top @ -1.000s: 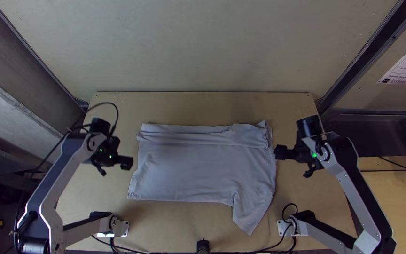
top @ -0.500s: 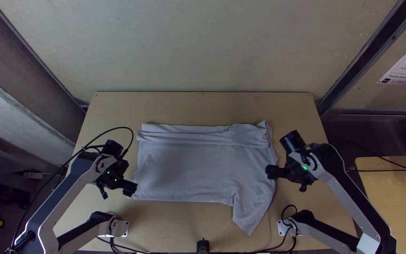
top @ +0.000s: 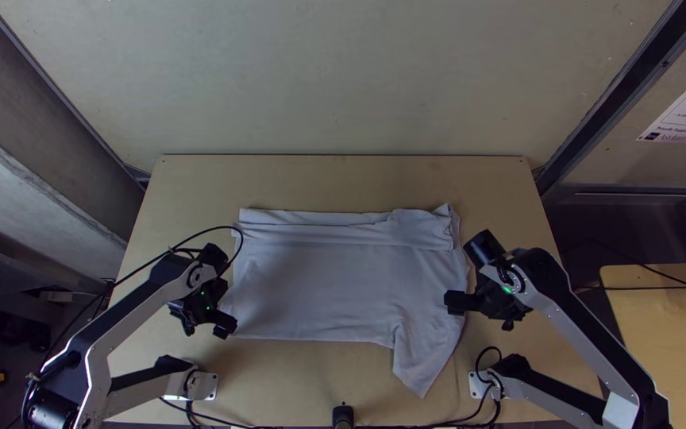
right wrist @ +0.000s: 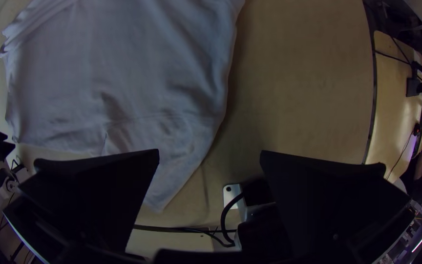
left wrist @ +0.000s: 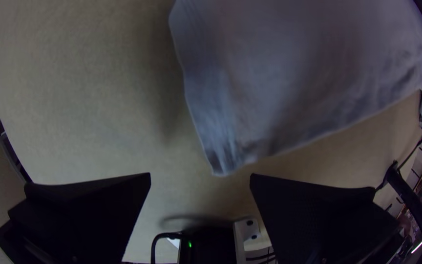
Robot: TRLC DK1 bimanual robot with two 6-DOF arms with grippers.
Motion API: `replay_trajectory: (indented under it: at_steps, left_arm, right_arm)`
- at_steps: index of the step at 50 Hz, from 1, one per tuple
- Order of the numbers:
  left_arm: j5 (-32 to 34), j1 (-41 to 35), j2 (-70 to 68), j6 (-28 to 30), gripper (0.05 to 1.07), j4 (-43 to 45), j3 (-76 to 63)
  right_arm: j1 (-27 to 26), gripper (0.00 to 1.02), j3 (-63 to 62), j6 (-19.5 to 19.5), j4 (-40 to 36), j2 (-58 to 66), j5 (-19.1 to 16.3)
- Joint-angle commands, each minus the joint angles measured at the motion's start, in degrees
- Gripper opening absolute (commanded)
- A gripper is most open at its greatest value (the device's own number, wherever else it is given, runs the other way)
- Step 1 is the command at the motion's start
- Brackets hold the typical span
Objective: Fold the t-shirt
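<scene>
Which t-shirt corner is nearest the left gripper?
The near left corner, just ahead of the open left gripper; the sleeve tip is off to the right, the far corners up by the folded strip.

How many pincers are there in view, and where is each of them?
2. In the top view, the left pincer is near the lower left corner of the t-shirt; the right pincer is by its right edge.
</scene>
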Motion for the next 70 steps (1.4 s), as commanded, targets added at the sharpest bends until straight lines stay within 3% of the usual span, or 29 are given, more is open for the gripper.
replay_trajectory:
  at_steps: [1, 11, 21, 25, 28, 30, 51, 63, 67, 70]
  left_arm:
    - [-0.9, -0.4, 3.2, -2.2, 1.02, 1.3, -1.3]
    - [-0.8, -2.5, 8.6, -3.8, 1.01, 2.7, -0.7]
    - [-0.5, -7.8, 10.0, -5.3, 0.89, 2.9, -0.6]
    - [-0.5, -9.8, 9.7, -5.9, 0.57, 4.7, -0.4]
    - [-0.3, -9.8, 8.3, -5.4, 0.21, 6.9, -0.2]
    - [1.0, -9.8, 7.6, -3.3, 0.08, 9.4, -0.2]
    - [1.9, -8.2, 5.0, -0.3, 0.08, 8.8, 1.4]
    - [1.7, -5.1, 4.2, 0.8, 0.08, 8.3, 1.9]
    - [1.7, -4.6, 4.1, 1.1, 0.08, 8.1, 1.9]
    - [1.7, -4.0, 4.1, 1.3, 0.08, 7.8, 2.1]
  right_arm:
    - [1.4, 0.94, -3.1, 0.6, -1.0, 0.2, -1.4]
    - [3.3, 0.93, -6.9, 0.5, -0.9, 0.3, -4.3]
    - [5.1, 0.93, -10.7, -0.4, -0.9, 1.8, -6.5]
    - [6.6, 0.93, -12.1, -0.4, -0.8, 3.5, -7.9]
    - [8.1, 0.93, -12.9, 0.0, -0.7, 4.7, -9.3]
    - [8.9, 0.93, -13.3, 0.0, -0.3, 5.4, -10.6]
    - [12.0, 0.86, -16.4, -0.7, 11.3, 17.9, -12.4]
    - [12.1, 0.85, -16.4, -3.0, 12.6, 24.3, -14.9]
    - [12.2, 0.59, -16.3, -4.3, 14.2, 25.4, -14.9]
    - [12.7, 0.22, -15.7, -4.7, 16.2, 24.9, -14.5]
